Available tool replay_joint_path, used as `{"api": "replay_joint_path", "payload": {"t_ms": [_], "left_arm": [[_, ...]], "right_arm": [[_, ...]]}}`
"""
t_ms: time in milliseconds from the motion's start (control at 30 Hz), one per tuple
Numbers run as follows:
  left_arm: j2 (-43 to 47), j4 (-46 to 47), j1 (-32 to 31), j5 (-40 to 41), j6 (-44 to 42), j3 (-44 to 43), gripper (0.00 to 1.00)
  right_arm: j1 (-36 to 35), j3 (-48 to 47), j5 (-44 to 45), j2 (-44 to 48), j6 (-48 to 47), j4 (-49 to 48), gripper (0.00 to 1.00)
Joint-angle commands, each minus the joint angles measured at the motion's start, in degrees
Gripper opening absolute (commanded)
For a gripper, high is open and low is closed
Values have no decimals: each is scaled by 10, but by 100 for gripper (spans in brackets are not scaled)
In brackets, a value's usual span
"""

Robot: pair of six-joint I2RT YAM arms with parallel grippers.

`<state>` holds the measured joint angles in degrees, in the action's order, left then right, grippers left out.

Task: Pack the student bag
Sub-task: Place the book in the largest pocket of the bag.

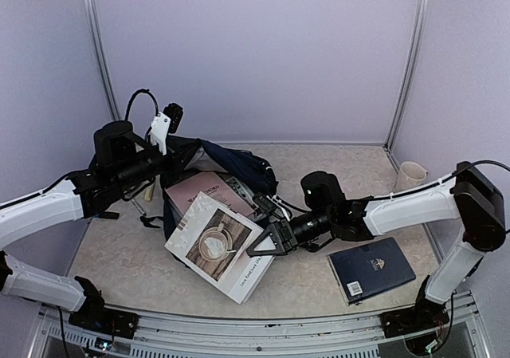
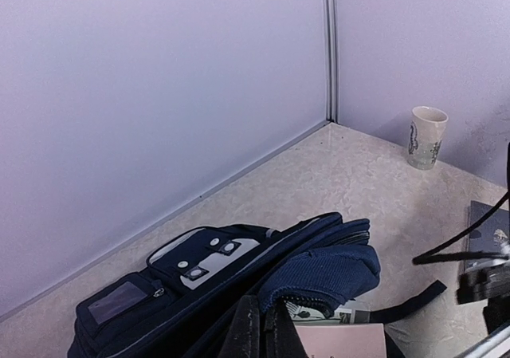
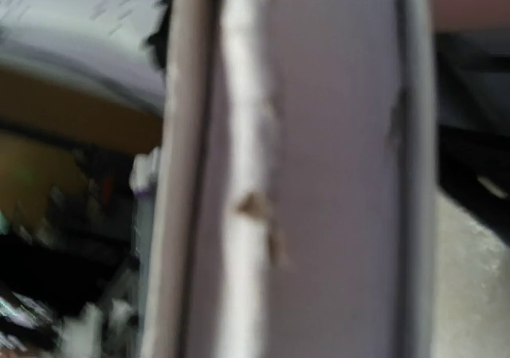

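The student bag [image 1: 239,167], dark navy, lies open behind the middle of the table; its white-patched top [image 2: 203,254] shows in the left wrist view. My left gripper [image 1: 175,145] is shut on the bag's upper edge and holds the opening up; its fingers [image 2: 249,330] are pressed together. A pink book [image 1: 205,190] rests half inside the bag [image 2: 343,340]. My right gripper [image 1: 267,242] is shut on the right edge of a white book with a coffee-cup cover [image 1: 215,246], which it holds in the air in front of the bag's mouth. The book's pale edge [image 3: 303,175] fills the blurred right wrist view.
A flat navy hardcover book [image 1: 370,269] lies at the front right. A pale cup [image 1: 410,175] stands near the back right corner [image 2: 428,137]. Lilac walls close off the back and both sides.
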<state>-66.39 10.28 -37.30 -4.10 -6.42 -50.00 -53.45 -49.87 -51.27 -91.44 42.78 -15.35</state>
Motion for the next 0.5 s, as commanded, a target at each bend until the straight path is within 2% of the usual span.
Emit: {"api": "replay_joint_path", "payload": {"t_ms": [0, 100, 167, 333, 467], "left_arm": [[24, 63, 4, -33, 0, -14, 0], [30, 67, 4, -51, -1, -12, 0], [32, 68, 3, -66, 0, -12, 0], [32, 73, 3, -134, -1, -14, 0], [22, 71, -5, -211, -4, -18, 0]], "right_arm": [[9, 25, 15, -57, 216, -241, 24], [28, 48, 83, -60, 285, -285, 26], [43, 59, 131, -56, 309, -278, 27], [64, 69, 219, -82, 380, -328, 29], [63, 8, 258, -118, 377, -310, 41]]}}
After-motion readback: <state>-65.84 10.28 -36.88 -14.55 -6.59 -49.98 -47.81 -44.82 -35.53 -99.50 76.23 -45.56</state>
